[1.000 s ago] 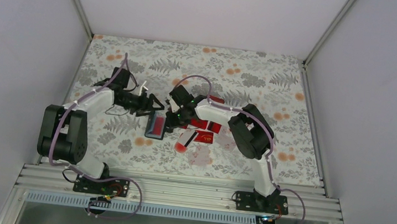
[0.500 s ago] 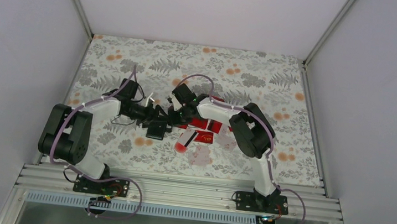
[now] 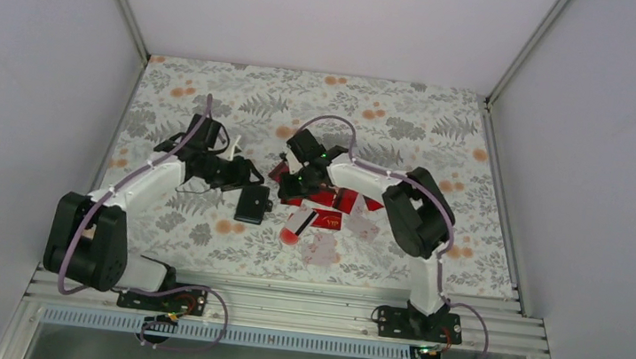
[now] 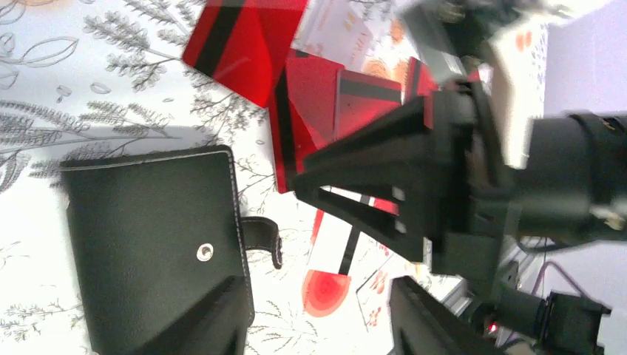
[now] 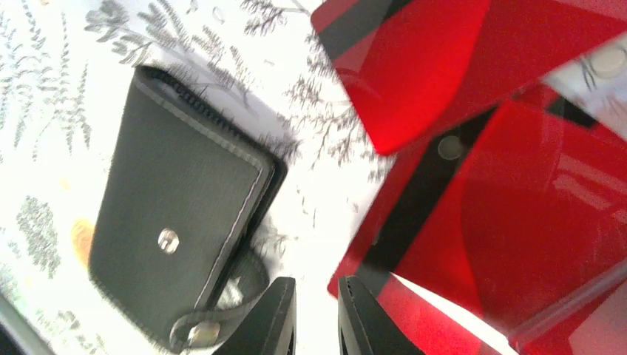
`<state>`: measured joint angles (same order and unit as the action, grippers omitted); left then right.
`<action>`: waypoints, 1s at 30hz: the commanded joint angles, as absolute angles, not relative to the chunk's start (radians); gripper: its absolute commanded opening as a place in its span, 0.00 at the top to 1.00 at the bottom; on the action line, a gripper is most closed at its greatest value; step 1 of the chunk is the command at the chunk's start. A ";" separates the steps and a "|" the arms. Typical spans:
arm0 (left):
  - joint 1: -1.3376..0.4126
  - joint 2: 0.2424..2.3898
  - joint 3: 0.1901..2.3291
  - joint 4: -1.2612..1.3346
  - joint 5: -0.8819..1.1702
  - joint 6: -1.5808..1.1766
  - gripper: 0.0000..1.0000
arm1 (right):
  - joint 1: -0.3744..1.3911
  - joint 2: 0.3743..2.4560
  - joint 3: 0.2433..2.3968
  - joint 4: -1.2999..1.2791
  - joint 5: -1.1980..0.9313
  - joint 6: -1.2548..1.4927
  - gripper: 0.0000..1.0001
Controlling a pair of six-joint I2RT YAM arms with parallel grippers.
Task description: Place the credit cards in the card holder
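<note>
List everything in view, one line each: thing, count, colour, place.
credit cards: several, overlapping so no exact count, red, some black-striped, centre of the tablecloth
card holder: one, black, closed, just left of the cards
red round spot: one, red, at the nearest card's near end
tablecloth: one, white with grey leaves and orange flowers, under everything
metal rail: one, silver, along the near edge
left gripper: one, black, open and empty, by the card holder
right gripper: one, black, jaws narrowly apart, empty, between holder and cards
</note>
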<state>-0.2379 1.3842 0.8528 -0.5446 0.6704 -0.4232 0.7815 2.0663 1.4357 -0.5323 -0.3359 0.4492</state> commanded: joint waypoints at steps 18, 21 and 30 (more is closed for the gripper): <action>-0.239 1.567 0.838 -0.581 0.486 -0.305 0.81 | 0.790 1.995 1.305 -0.341 -0.645 0.516 0.86; -0.240 1.580 0.834 -0.583 0.484 -0.295 0.81 | 0.794 2.023 1.325 -0.332 -0.653 0.524 0.88; -0.243 1.615 0.825 -0.577 0.489 -0.273 0.82 | 0.805 2.079 1.350 -0.304 -0.655 0.544 0.89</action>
